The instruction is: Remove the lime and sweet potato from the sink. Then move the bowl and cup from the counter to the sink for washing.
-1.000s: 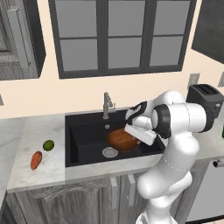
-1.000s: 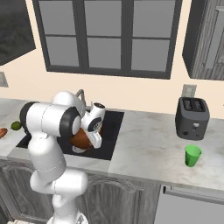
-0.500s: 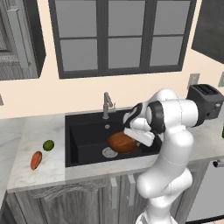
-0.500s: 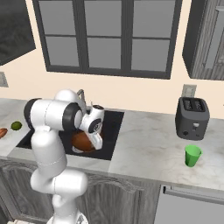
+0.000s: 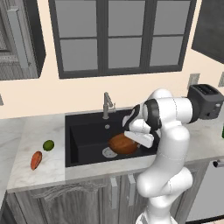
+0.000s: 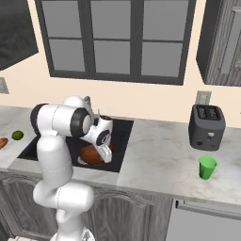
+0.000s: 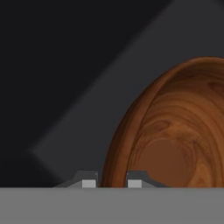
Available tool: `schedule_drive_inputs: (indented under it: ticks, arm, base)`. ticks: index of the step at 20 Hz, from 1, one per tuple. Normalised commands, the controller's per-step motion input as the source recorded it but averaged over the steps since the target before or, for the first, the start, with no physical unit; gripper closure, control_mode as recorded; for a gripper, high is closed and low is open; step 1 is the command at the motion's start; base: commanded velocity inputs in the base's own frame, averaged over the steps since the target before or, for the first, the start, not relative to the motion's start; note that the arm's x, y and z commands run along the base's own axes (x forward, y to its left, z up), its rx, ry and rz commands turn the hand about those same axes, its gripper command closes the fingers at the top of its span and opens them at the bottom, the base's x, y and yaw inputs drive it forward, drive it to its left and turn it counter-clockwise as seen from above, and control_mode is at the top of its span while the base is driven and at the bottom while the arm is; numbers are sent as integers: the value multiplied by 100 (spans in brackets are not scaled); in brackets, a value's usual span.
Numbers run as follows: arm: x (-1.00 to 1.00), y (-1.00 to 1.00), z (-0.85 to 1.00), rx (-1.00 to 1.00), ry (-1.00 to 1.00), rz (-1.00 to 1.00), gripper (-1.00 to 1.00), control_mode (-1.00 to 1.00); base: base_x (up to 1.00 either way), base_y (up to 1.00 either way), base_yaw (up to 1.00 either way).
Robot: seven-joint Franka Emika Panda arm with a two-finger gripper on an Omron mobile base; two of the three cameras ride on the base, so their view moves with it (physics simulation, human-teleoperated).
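Bowl pinched at rim, low inside the sink

We have the gripper point(image 7: 111, 183) clamped on the rim of the wooden bowl point(image 5: 123, 144): in the hand view one fingertip point(image 7: 89, 183) sits outside the rim and the other inside, pinching the wall. Bowl hangs tilted over the black basin of the sink point(image 5: 85, 135), just beside the round silver drain point(image 5: 108, 152); we cannot tell whether it touches the floor. Basin left of the bowl is free, all the way to the left wall. Front edge of the sink is near the bowl; faucet point(image 5: 106, 105) stands behind it at the back edge.

Versus a second ago, the bowl has dropped lower and shifted slightly to the right; the elbow has risen a little. The grip looks unchanged.

Lime point(image 5: 48, 145) and sweet potato point(image 5: 36, 160) lie on the marbled counter point(image 5: 39, 175) left of the sink, near each other, apart. Green cup point(image 6: 206, 167) stands upright on the counter well right of the sink, in front of the dark toaster point(image 6: 207, 127). Dark-framed window above the sink, grey cabinets below.
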Motion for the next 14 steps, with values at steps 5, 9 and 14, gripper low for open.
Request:
schedule_drive_inputs:
  ticks: [5,9,14]
  arm:
    - [9,-5,-17,0,0,0,100,-100]
    - [12,-1,-17,0,0,0,100,-100]
    - [13,-1,-17,0,0,0,100,-100]
  base:
    - [0,0,0]
    - [0,0,0]
    - [0,0,0]
